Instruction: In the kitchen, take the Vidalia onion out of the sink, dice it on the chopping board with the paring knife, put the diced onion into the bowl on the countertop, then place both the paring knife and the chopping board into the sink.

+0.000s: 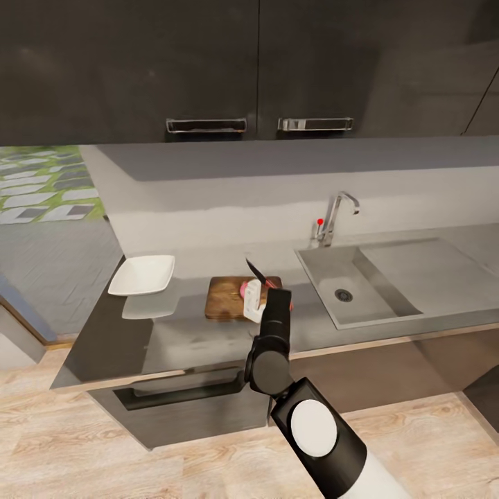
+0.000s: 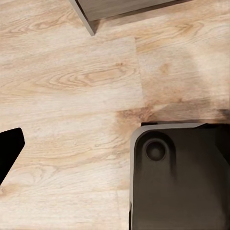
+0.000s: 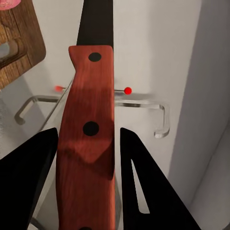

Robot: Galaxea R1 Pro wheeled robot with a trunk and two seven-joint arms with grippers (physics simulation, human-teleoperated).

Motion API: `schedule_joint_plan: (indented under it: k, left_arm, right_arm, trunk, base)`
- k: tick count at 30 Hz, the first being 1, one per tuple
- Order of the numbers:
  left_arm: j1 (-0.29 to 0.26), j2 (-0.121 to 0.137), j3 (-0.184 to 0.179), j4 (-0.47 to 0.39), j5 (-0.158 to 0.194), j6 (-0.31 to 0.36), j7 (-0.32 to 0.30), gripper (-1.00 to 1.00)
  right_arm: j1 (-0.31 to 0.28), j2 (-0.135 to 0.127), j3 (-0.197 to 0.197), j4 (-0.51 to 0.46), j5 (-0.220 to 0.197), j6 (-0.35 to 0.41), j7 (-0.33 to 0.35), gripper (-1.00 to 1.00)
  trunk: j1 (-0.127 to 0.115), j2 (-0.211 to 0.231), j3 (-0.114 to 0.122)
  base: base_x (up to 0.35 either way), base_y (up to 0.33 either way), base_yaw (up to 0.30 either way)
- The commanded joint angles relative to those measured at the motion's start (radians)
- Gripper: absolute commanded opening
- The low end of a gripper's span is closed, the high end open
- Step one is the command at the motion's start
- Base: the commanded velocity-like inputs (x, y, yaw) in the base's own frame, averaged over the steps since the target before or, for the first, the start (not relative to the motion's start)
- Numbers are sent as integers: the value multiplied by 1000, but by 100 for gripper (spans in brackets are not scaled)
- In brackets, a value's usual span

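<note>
The brown chopping board (image 1: 225,298) lies on the grey countertop (image 1: 173,333), left of the sink (image 1: 388,277). The pinkish Vidalia onion (image 1: 244,286) rests on the board's right part and also peeks in at the top left of the right wrist view. My right gripper (image 1: 255,301) hovers over the board's right end, shut on the paring knife (image 1: 255,272), whose dark blade points up and away. In the right wrist view the gripper (image 3: 88,136) clamps the knife's (image 3: 88,120) reddish riveted handle between both black fingers. The white bowl (image 1: 142,275) stands left of the board.
The chrome tap (image 1: 337,211) with its red knob stands behind the sink. Dark wall cupboards (image 1: 208,69) hang above. In the left wrist view one dark fingertip (image 2: 9,151) hangs over the wooden floor (image 2: 72,86) beside the robot's dark base (image 2: 182,177).
</note>
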Motion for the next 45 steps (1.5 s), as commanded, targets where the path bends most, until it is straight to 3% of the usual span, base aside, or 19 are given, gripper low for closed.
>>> schedule_joint_plan:
  k: [1,45]
  left_arm:
    - [0,1,-9,-2,9,-2,5,100]
    - [0,1,-9,-2,9,-2,5,100]
  right_arm:
    - [-1,0,2,3,11,2,11,-100]
    - [-1,0,4,17,11,2,11,-100]
  trunk:
    - [1,-2,-2]
    - [1,-2,-2]
  base:
    - [0,0,0]
    - [19,16,0]
